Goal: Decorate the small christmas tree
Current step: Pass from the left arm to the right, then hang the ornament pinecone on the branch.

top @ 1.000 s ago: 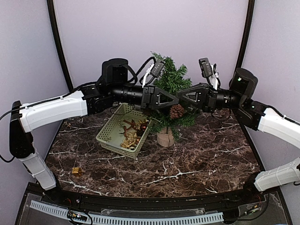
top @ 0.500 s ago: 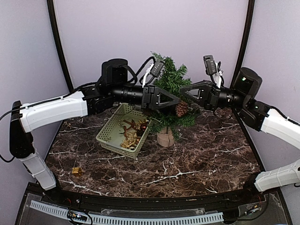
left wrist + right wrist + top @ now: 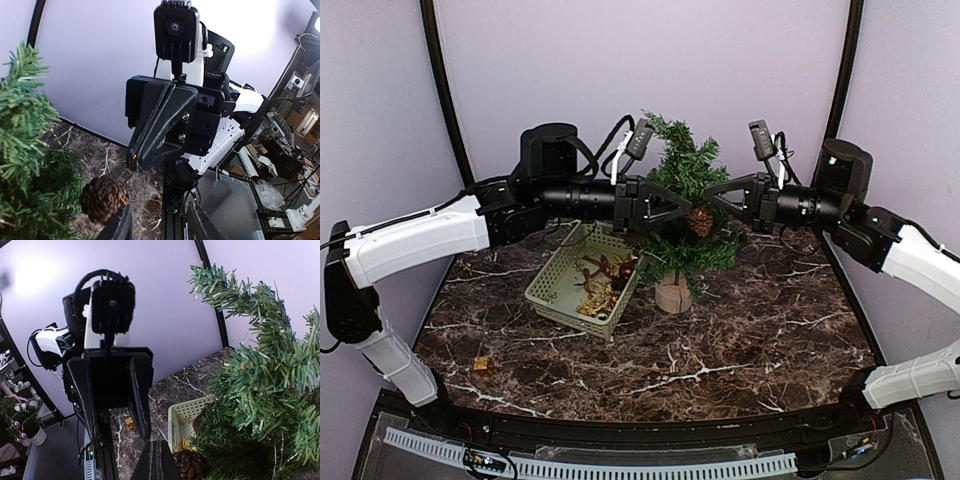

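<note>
- Dark marbled worktop [image 3: 740, 350], lilac walls behind.
- Upright small christmas tree [image 3: 685, 165] between left hand [image 3: 684, 212] and right hand [image 3: 710, 195], just past both tips; light and springy, easily tipped, needles yielding under pressure; safest held at trunk or wooden base.
- Left hand released, fingers spread, empty.
- Right hand clenched, seemingly pinching the thin thread of a pine cone [image 3: 102, 200] dangling just below its tip, beside the left fingers.
- Thread plain only from left wrist; from above, lost against branches.
</note>
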